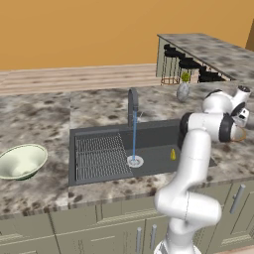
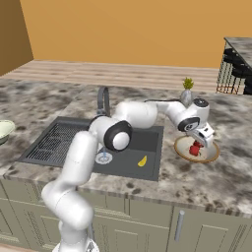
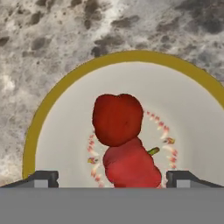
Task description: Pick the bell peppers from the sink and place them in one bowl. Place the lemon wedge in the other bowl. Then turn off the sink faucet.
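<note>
Marbled counter (image 2: 216, 177) carries the tan bowl (image 2: 211, 156). We reach right, our gripper (image 2: 201, 142) spread wide above both bell peppers (image 3: 124, 144), stacked touching.

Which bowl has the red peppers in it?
The shallow tan bowl right of the sink, holding both bell peppers. The deep green bowl sits left.

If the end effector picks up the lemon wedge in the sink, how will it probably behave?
The lemon wedge is small next to the arm, so it is probably very light. It looks glossy and water runs from the sink faucet nearby, so it may be slippery. Its tapered shape may let it squirt out from between closing fingers.
</note>
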